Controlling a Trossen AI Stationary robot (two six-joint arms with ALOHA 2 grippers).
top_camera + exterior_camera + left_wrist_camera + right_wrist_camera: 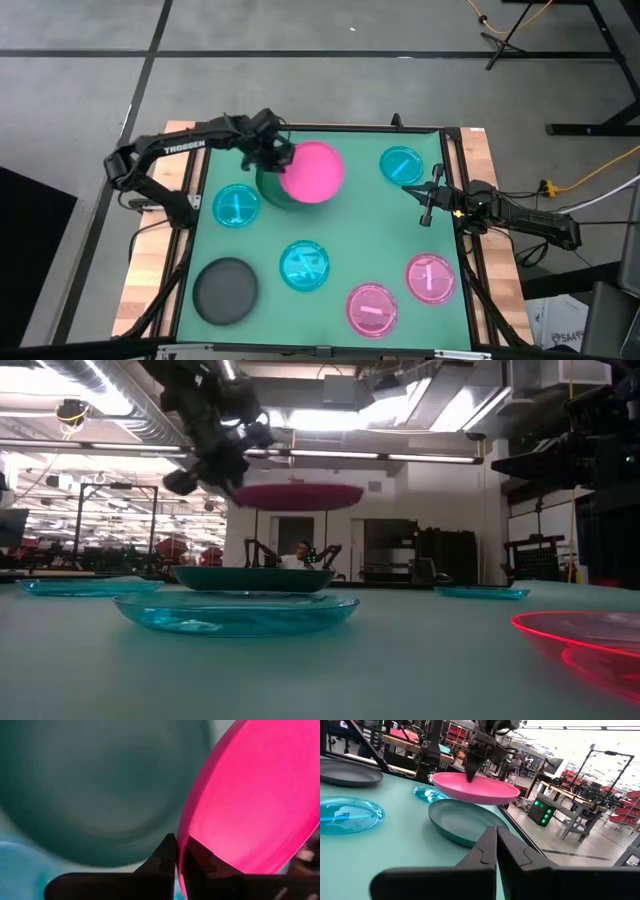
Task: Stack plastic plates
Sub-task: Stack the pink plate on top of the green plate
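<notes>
My left fingers point(281, 157) pinch the rim of the hot pink plate point(313, 171), pressed tight on its edge with almost no gap between them. I hold it level in the air, upper centre of the high frame, over the dark green plate point(270, 188) lying on the bench point(350, 240); the low view shows clear space between the two.

My right fingers point(424, 212) are pressed together and hold nothing, hanging at the right edge of the bench below a cyan plate point(401, 164).

The dark grey plate point(225, 290) lies lower left, the translucent pink plates point(372, 309) lower right.
</notes>
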